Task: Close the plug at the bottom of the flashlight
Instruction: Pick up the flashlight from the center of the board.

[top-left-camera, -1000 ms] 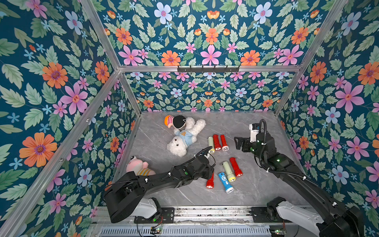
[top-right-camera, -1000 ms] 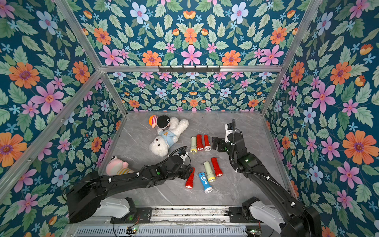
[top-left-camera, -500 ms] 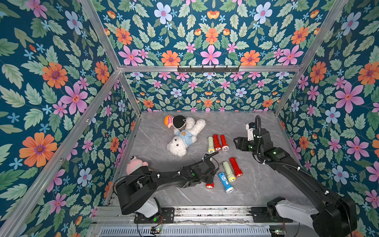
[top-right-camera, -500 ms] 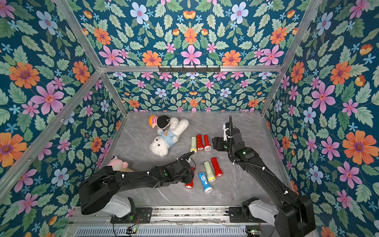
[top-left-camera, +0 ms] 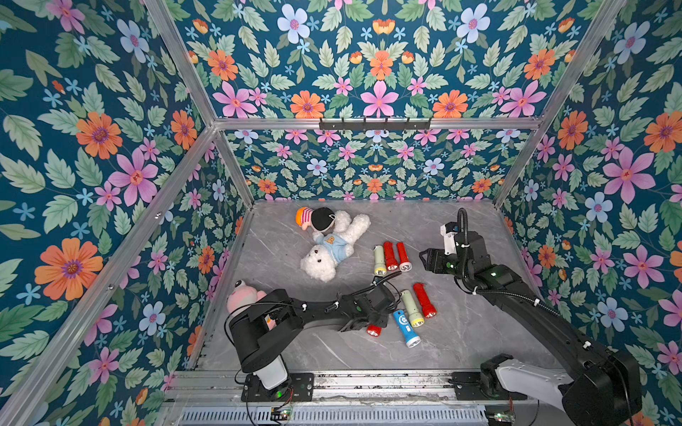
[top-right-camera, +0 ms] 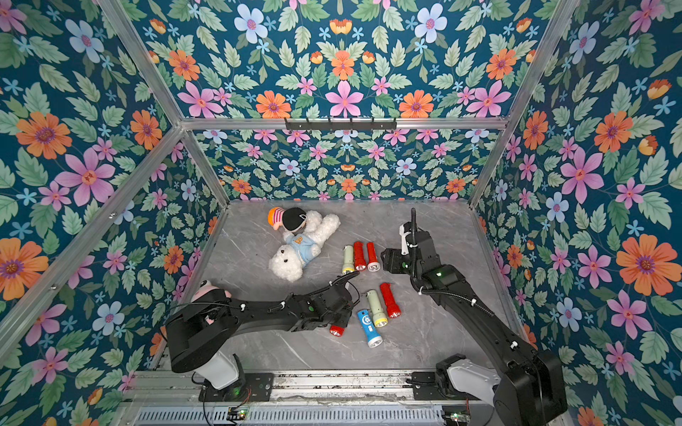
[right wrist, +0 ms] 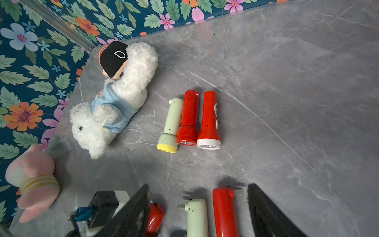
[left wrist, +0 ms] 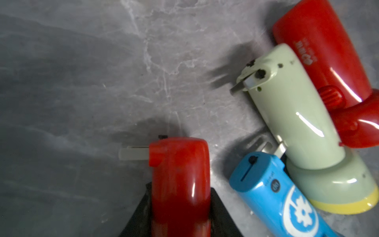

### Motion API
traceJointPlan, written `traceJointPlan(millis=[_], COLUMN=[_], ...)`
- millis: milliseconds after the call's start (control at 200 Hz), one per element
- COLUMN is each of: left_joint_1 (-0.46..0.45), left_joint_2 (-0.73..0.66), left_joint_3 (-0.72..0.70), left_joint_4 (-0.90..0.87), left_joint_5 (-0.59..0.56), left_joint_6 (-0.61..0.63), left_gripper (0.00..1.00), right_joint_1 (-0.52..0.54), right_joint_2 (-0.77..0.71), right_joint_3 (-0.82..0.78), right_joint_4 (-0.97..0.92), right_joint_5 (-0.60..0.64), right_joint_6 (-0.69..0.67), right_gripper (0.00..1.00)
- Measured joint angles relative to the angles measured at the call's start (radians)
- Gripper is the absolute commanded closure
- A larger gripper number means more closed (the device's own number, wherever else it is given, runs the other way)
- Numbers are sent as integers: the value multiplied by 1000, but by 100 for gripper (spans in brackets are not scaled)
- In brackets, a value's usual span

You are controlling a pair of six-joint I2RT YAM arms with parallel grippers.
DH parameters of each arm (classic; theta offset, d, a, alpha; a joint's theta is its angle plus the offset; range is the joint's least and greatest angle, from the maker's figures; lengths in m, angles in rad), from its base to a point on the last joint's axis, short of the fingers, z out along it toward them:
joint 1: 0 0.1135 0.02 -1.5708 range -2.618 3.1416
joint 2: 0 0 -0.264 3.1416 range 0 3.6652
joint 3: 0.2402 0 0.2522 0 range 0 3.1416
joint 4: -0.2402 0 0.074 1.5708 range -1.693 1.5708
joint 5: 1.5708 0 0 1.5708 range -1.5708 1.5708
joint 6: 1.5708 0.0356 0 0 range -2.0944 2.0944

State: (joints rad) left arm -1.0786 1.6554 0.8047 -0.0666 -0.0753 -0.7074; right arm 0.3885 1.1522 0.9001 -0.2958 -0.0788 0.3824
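Gripping red flashlight point(left wrist: 180, 174) by body, left fingers point(left wrist: 220, 217) clamped both sides; flashlight sat front-centre on table point(left wrist: 82, 82), head toward front edge, just beside blue flashlight point(left wrist: 272, 195). Plug point(left wrist: 134, 153) projected sideways from tail end, not folded in. Right fingers point(right wrist: 264, 209) stood wide, empty, above table near row of 3 flashlights point(right wrist: 188, 121).

Both top views are lit brightly and evenly from above; focus is kept sharp throughout, and only soft shadows are thrown on the table point(top-left-camera: 461, 343). In the left wrist view a broad shadow is cast over the marble and the near red flashlight point(left wrist: 180, 174) is blurred, with streaks of glare carried on the glossy bodies. The nearest foreground is softened in the right wrist view.
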Motion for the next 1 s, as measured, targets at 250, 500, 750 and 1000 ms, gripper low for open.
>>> traceJointPlan(millis=[250, 500, 750, 1000], left_joint_1=[22, 21, 20, 29], left_joint_2=[-134, -319, -492, -648], left_joint_3=[-53, -130, -299, -525], left_joint_4=[-6, 89, 329, 703], left_joint_5=[-43, -207, -357, -377], left_joint_6=[61, 205, 370, 560], left_gripper=[100, 100, 100, 100], right_joint_1=[-3, -3, -3, -3], right_joint_2=[14, 35, 46, 76], right_joint_3=[0, 0, 0, -3], right_joint_4=[0, 0, 0, 39], right_joint_5=[0, -5, -23, -122], right_joint_6=[0, 8, 21, 30], right_gripper=[25, 27, 30, 35])
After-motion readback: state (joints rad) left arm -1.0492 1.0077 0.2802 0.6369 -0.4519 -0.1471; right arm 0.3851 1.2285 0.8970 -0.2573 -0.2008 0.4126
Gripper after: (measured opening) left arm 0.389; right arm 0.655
